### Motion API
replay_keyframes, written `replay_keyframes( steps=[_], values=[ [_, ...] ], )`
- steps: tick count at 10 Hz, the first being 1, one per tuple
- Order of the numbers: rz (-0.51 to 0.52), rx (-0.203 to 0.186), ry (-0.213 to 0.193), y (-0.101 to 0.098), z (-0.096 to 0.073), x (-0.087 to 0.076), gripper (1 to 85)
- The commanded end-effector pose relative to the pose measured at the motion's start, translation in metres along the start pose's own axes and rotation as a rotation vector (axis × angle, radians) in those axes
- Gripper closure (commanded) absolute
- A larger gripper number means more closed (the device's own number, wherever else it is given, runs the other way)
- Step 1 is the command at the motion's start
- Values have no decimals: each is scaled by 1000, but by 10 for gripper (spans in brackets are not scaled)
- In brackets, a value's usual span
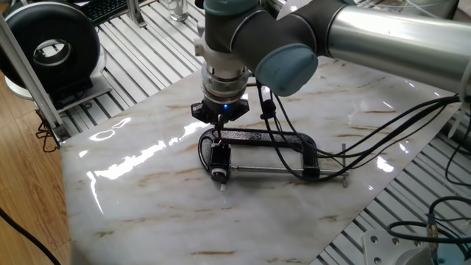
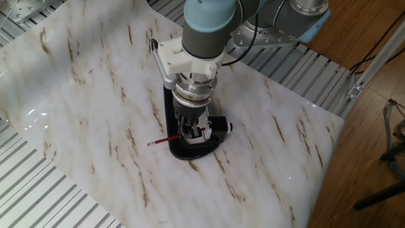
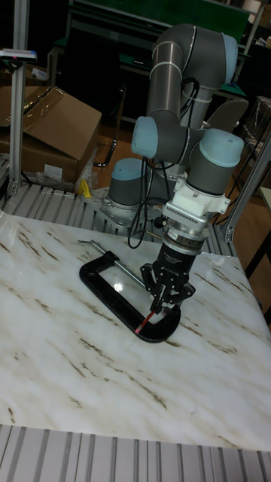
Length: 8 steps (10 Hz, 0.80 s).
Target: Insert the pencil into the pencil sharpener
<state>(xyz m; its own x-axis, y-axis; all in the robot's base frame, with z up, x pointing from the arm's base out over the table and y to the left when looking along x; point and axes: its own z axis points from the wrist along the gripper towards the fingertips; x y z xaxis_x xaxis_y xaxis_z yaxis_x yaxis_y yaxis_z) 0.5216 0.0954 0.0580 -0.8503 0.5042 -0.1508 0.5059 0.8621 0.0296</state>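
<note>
The pencil (image 2: 163, 142) is a thin dark-red stick lying nearly level, its free end pointing left. Its middle sits between the fingers of my gripper (image 2: 193, 132), which points straight down and looks shut on it. The pencil sharpener (image 2: 218, 125) is a small black block with a pale round end, right beside the fingers on the far side from the pencil's free end. In one fixed view my gripper (image 1: 218, 137) stands just above the sharpener (image 1: 218, 159) and hides the pencil. The tall view shows the pencil (image 3: 144, 323) slanting down from my gripper (image 3: 161, 305).
A large black C-shaped clamp (image 1: 294, 143) lies on the marble table (image 1: 147, 199) around the sharpener, its steel screw rod (image 1: 283, 171) pointing right. Black cables (image 1: 383, 125) trail from the arm. A black round device (image 1: 51, 44) stands at the back left.
</note>
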Motion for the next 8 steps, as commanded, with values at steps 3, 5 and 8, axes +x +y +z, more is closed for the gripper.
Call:
replay_keyframes(
  steps=[3, 5, 8],
  values=[
    [10, -25, -4, 12, 0, 7, 847],
    [12, -45, -14, 17, 2, 7, 847],
    [16, -65, -4, 6, 0, 7, 847]
  ],
)
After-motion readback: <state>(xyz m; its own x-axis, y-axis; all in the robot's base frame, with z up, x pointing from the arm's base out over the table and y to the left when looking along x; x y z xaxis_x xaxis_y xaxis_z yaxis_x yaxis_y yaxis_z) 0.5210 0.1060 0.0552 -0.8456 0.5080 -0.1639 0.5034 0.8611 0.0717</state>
